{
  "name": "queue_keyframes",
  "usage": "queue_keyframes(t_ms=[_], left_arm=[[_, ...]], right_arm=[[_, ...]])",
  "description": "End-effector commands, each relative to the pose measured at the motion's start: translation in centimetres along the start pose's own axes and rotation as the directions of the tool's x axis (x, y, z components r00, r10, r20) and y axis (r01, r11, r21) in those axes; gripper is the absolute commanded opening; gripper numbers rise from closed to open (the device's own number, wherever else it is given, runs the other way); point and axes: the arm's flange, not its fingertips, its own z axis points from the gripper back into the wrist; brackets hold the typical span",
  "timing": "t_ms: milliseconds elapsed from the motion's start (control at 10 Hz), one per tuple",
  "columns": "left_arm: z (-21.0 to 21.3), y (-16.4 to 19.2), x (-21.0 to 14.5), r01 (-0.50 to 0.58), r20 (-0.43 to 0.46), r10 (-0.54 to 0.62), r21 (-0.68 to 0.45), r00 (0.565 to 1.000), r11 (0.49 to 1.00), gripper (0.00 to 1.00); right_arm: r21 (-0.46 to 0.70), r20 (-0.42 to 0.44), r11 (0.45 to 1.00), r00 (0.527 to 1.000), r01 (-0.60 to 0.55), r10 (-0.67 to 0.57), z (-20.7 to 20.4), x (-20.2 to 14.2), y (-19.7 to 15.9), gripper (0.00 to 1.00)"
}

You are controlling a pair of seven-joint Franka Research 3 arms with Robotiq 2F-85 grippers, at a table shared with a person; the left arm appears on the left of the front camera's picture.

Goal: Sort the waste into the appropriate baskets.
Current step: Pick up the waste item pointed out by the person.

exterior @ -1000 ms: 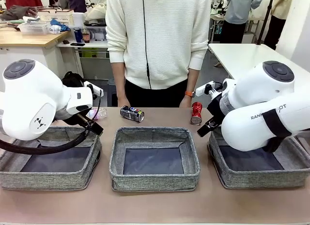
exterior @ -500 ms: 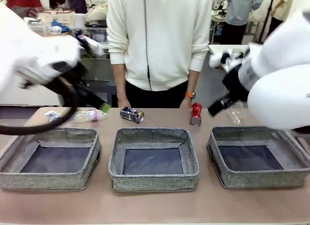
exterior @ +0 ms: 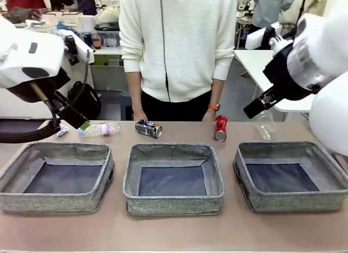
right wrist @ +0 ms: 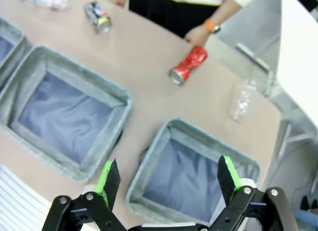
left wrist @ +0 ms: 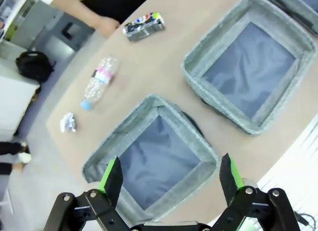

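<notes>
Fig. Pre-grasp step, nothing binned yet. L pincer (left wrist: 169,166) & R pincer (right wrist: 168,167) both gape empty over the baskets (exterior: 173,201). On the counter (exterior: 174,231), at their 12 o'clock: bottle (exterior: 100,129), dark can (exterior: 148,128), red can (exterior: 220,127), clear cup (exterior: 264,124). Next, we judge, both arms pull back.

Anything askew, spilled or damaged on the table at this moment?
Nothing spilled. The red soda can lies on its side and looks crumpled along its body. The dark blue-black soda can and the clear blue-capped plastic bottle also lie on their sides behind the three grey woven fabric baskets.
</notes>
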Motion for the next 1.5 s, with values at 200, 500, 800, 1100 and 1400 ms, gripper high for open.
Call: queue_keyframes(t_ms=[200, 500, 800, 1100, 1400], left_arm=[[2.2, 0.8, -0.4, -0.063, 0.064, 0.096, -0.392, 0.993, 0.918, 1.0], [5.9, 5.5, -5.4, -0.289, -0.003, 0.393, -0.684, 0.919, 0.67, 1.0], [6.9, 9.7, -13.2, -0.181, 0.101, 0.631, -0.913, 0.769, 0.366, 1.0], [7.1, 11.8, -19.3, -0.224, 0.137, 0.781, -0.915, 0.609, 0.335, 1.0], [9.2, 15.4, -19.7, -0.248, 0.108, 0.784, -0.915, 0.611, 0.319, 1.0]], right_arm=[[0.412, -0.012, 0.888, 0.975, 0.206, -0.221, 2.3, -2.5, -1.3, 1.0], [0.727, -0.176, 0.519, 0.853, 0.449, -0.491, 7.5, -5.8, -1.4, 1.0], [0.752, -0.261, 0.224, 0.592, 0.62, -0.762, 8.1, -13.1, -5.7, 1.0], [0.697, -0.321, 0.083, 0.414, 0.712, -0.852, 3.5, -19.0, -10.8, 1.0], [0.691, -0.337, 0.071, 0.407, 0.72, -0.849, 8.9, -12.7, -19.3, 1.0]])
